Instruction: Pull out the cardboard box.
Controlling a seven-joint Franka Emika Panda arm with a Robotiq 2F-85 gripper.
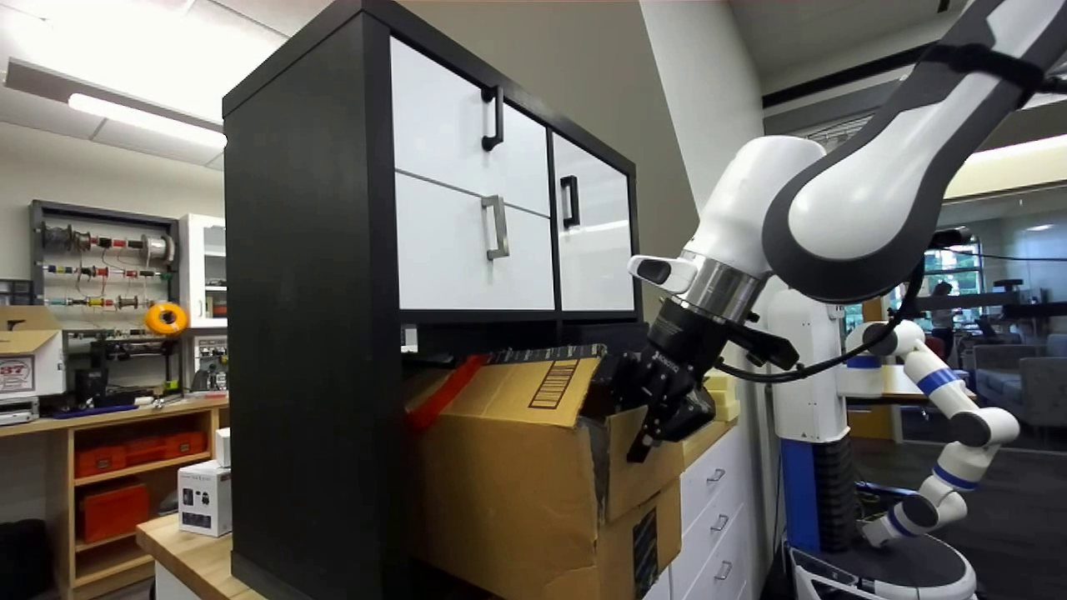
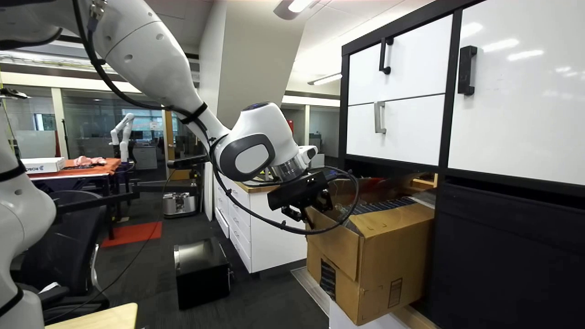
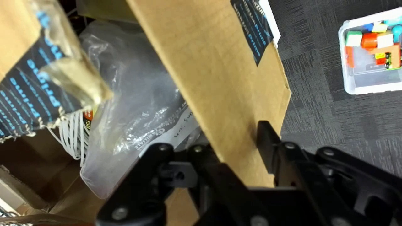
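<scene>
The cardboard box juts out, tilted, from the lower left opening of the black cabinet. Its top flaps are loose, and dark tape runs along one flap edge. My gripper is at the box's front upper edge, pointing down. In the wrist view my gripper is open and straddles the front cardboard panel. One finger shows outside the panel; the other fingertip is hidden behind it, on the box's inner side. Whether the fingers touch the panel I cannot tell. A plastic bag lies in the box.
White cabinet doors with handles hang just above the box. A white drawer unit stands beyond it. A small black cabinet stands on the floor. A clear bin with coloured toys shows below. My arm's cable loops near the box.
</scene>
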